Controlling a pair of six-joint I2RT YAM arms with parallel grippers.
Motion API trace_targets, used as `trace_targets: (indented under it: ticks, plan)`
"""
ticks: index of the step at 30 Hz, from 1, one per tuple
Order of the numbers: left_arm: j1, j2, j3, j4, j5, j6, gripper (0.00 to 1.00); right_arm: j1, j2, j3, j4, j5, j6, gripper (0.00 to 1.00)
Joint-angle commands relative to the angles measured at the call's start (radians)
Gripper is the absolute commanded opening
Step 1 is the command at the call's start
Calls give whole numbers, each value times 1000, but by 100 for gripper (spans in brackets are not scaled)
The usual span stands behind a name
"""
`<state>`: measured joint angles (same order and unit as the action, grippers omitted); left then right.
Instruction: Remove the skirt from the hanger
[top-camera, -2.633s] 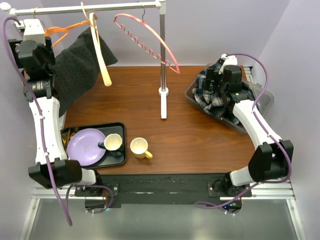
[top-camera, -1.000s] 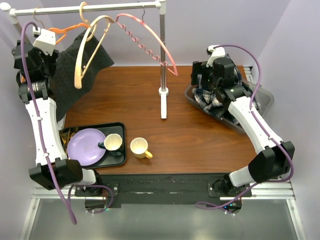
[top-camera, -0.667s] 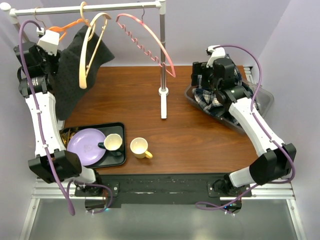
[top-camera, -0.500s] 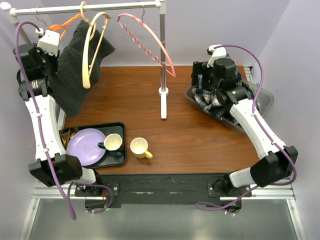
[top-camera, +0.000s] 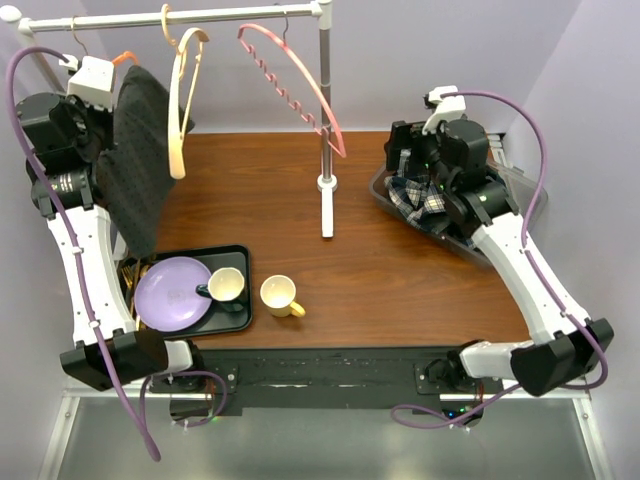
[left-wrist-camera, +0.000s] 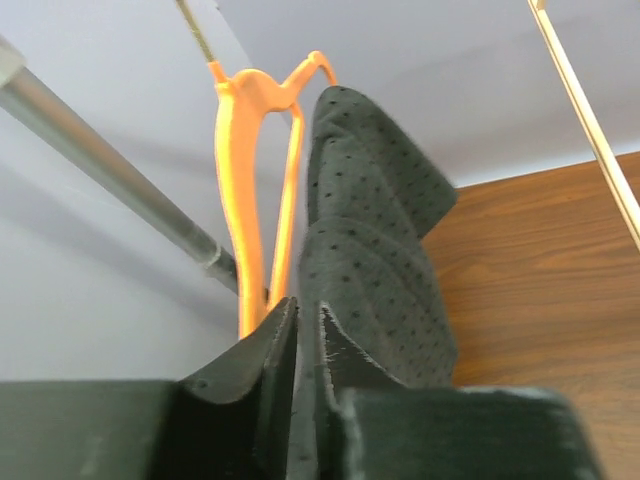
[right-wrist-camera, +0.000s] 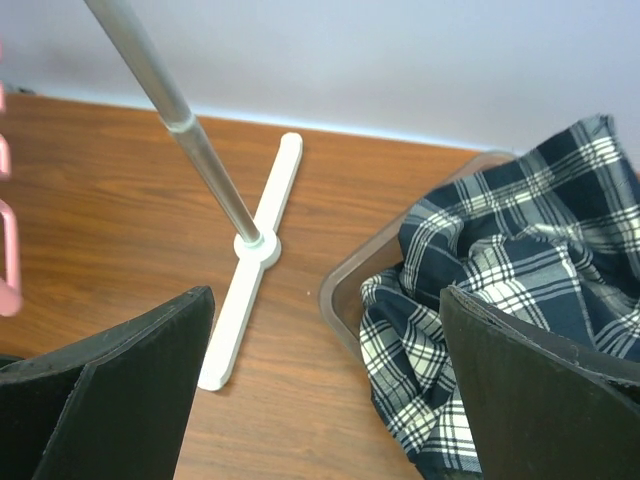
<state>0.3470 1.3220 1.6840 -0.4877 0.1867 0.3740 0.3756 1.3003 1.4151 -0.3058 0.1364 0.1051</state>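
Note:
The skirt (top-camera: 135, 150), dark with small dots, hangs on an orange hanger (top-camera: 125, 58) at the left end of the rail. In the left wrist view the skirt (left-wrist-camera: 375, 240) drapes over the orange hanger (left-wrist-camera: 245, 200). My left gripper (left-wrist-camera: 308, 320) is shut on a fold of its cloth, just right of the hanger's arm. In the top view my left gripper (top-camera: 100, 125) sits against the skirt's left side, its fingers hidden. My right gripper (right-wrist-camera: 325, 300) hangs open and empty over the table near the bin, also seen from above as the right gripper (top-camera: 408, 150).
A cream hanger (top-camera: 180, 100) and a pink hanger (top-camera: 295, 85) hang on the same rail. The rack pole (top-camera: 325, 110) stands on a white cross base (right-wrist-camera: 245, 300). A bin (top-camera: 530, 205) holds plaid cloth (right-wrist-camera: 500, 300). A tray (top-camera: 238, 255) with plate and cup, and a yellow cup (top-camera: 280, 295), sit in front.
My left gripper has shut on the skirt. The skirt and orange hanger have swung left and turned edge-on, and the cream hanger has swung with them. The right arm has risen.

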Motion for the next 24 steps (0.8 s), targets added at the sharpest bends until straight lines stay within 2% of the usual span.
trace_targets:
  ticks: [1,4,9,15,19,22,24]
  plan:
    - [7,-20,-23,31,-30,-35,27,17,-38,-16,33,-18,1,99]
    - [6,-15,-20,44,-53,-47,41,22,-44,-28,42,-15,-1,99]
    - [6,37,-1,37,-10,-81,40,22,-41,-39,48,2,-8,99]
    - [7,77,11,46,8,-81,21,31,-24,-39,59,-4,-10,99]
    - [6,79,26,47,34,-102,17,39,-13,-36,56,8,-16,99]
    - [7,88,51,41,42,-118,2,46,-4,-39,51,29,-28,99]
    - [6,94,77,23,48,-135,0,52,2,-36,51,45,-39,99]
